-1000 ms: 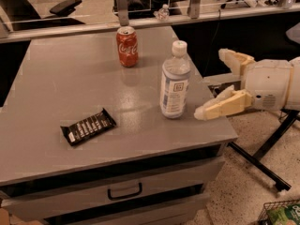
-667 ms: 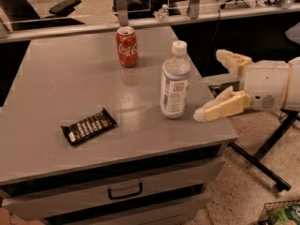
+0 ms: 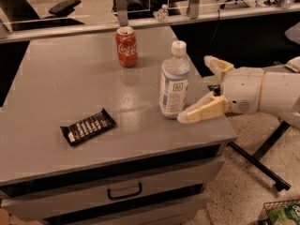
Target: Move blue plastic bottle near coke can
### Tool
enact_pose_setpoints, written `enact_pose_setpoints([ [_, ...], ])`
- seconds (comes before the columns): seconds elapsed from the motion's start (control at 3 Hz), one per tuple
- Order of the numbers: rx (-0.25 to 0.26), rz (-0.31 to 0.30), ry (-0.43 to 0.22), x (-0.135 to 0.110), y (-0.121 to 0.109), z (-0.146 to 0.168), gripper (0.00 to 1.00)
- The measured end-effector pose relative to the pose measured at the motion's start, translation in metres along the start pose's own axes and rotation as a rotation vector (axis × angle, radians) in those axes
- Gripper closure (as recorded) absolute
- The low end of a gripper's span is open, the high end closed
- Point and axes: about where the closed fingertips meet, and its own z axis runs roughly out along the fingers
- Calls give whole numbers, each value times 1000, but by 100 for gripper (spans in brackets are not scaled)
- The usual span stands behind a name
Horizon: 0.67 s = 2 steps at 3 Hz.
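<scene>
The blue plastic bottle stands upright on the grey cabinet top, right of the middle, white cap on. The coke can stands upright farther back and to the left, well apart from the bottle. My gripper reaches in from the right at bottle height, open. Its near fingertip lies close to the bottle's base on the right. The far finger is behind and to the right. The bottle is just outside the gap between the fingers.
A black snack-bar wrapper lies flat at the front left of the cabinet top. A small clear bottle stands on the ledge behind. Drawers are below the front edge. A black stand leg crosses the floor at right.
My gripper has moved slightly left toward the bottle. The bottle, can and wrapper have not moved.
</scene>
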Motion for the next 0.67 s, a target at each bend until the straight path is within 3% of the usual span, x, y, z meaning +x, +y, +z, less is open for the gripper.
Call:
enact_pose_setpoints([
  [0.33, -6, 17, -9, 5, 0, 15, 0],
  [0.67, -39, 53, -30, 7, 3, 35, 15],
])
